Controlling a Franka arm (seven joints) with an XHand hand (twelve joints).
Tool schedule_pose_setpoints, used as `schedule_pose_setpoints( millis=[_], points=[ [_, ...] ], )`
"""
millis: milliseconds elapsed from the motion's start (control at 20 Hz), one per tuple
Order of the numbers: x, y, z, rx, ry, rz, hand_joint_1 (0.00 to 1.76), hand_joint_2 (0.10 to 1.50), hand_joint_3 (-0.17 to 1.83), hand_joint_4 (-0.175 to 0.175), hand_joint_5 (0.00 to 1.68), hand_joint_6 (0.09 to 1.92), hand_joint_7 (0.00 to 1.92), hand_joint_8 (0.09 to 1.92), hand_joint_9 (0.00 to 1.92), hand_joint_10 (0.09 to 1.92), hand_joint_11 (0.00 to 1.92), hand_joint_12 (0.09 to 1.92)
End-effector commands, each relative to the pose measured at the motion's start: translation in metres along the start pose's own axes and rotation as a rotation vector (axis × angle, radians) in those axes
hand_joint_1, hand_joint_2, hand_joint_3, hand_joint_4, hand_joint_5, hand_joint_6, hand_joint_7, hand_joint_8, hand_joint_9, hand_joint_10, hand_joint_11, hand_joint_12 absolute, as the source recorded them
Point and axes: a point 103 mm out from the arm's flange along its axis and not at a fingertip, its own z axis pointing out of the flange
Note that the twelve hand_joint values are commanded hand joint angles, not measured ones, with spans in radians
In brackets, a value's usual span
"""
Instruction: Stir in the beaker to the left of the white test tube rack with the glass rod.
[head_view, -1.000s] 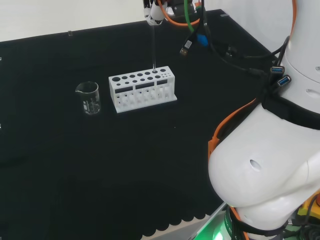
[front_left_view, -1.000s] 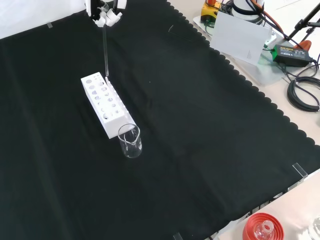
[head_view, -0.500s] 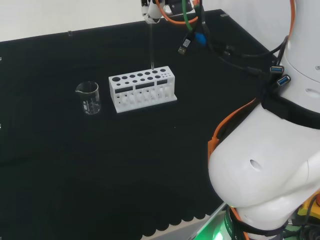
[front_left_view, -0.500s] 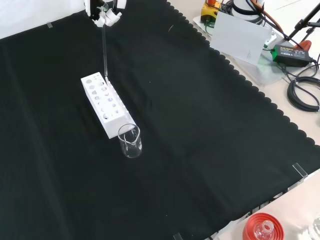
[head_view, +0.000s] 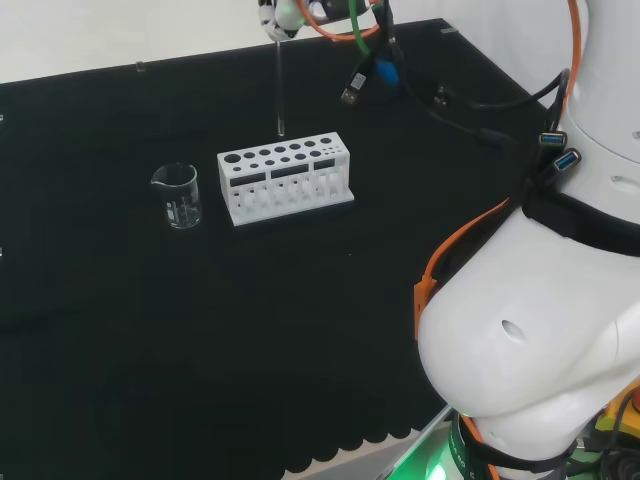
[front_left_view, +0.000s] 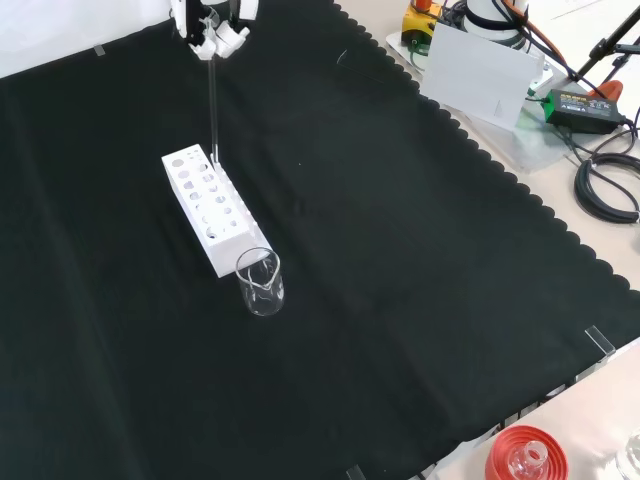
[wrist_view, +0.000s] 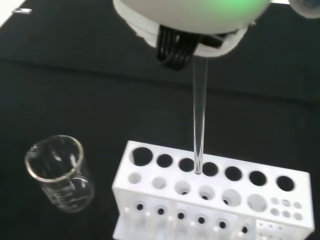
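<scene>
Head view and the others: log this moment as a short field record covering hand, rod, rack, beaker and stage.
hand: hand above the rack, shut on the glass rod
glass rod: upright, tip clear of the rack
white test tube rack: on the black cloth
beaker: left of the rack in the head view, looks empty
stage: rod not yet at the beaker

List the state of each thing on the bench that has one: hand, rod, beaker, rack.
hand: shut on the glass rod, high above the cloth
glass rod: held upright, lifted clear of the rack, not in the beaker
beaker: upright on the cloth, looks empty, untouched
white test tube rack: upright beside the beaker, no tubes visible in its holes
</scene>
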Motion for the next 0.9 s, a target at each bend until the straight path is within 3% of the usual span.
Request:
schedule_pose_setpoints(
  millis=[50, 550, 900],
  points=[
    [0.026, 0.001, -0.008, -0.007, 0.053, -0.024, 1.33, 0.62, 0.7, -0.175, 1.21, 0.59, 1.43, 0.61, 1.79, 0.25, 1.6, 0.56],
    [0.071, 0.015, -0.016, -0.013, 0.099, -0.069, 1.33, 0.62, 0.7, -0.175, 1.21, 0.58, 1.44, 0.61, 1.79, 0.24, 1.6, 0.56],
    [0.104, 0.031, -0.021, -0.009, 0.091, -0.106, 1.33, 0.61, 0.71, -0.175, 1.21, 0.58, 1.44, 0.6, 1.8, 0.24, 1.6, 0.56]
  ],
)
